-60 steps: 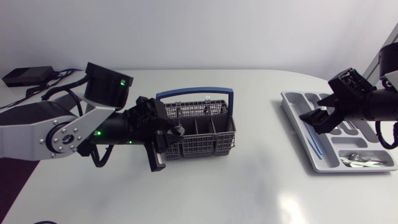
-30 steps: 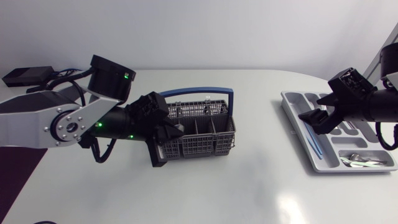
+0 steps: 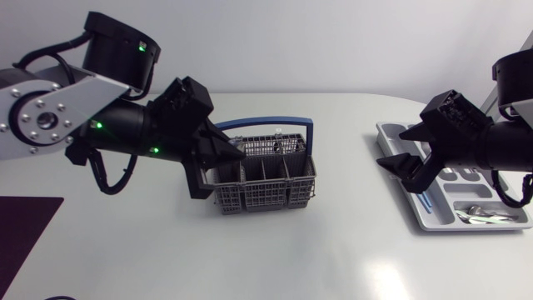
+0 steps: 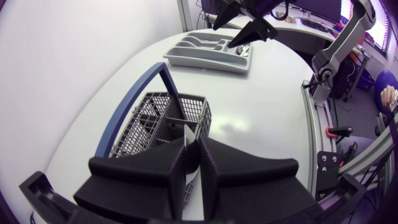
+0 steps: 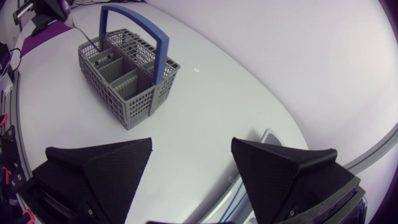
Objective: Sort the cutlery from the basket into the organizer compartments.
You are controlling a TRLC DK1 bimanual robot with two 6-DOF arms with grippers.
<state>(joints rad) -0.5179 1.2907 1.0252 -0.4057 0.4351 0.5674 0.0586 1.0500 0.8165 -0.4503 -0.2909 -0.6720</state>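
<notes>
Raised since a second earlier, the left end effector (image 3: 225, 160) hung over the left end of the basket (image 3: 268, 182), pinching a thin pale cutlery piece (image 4: 188, 134), likely to draw it clear; the right end effector (image 3: 393, 148) was moving in spread, well beyond the basket.

Head view: left gripper (image 3: 221, 171) hides basket's (image 3: 275, 179) left end. Thin pale piece (image 4: 188, 135) pinched btwn its fingers, type can't tell, lower part hidden. Right arm (image 3: 483, 146) covers organizer's (image 3: 383, 129) middle; silvery bits (image 3: 479, 215) inside too small to ID.
</notes>
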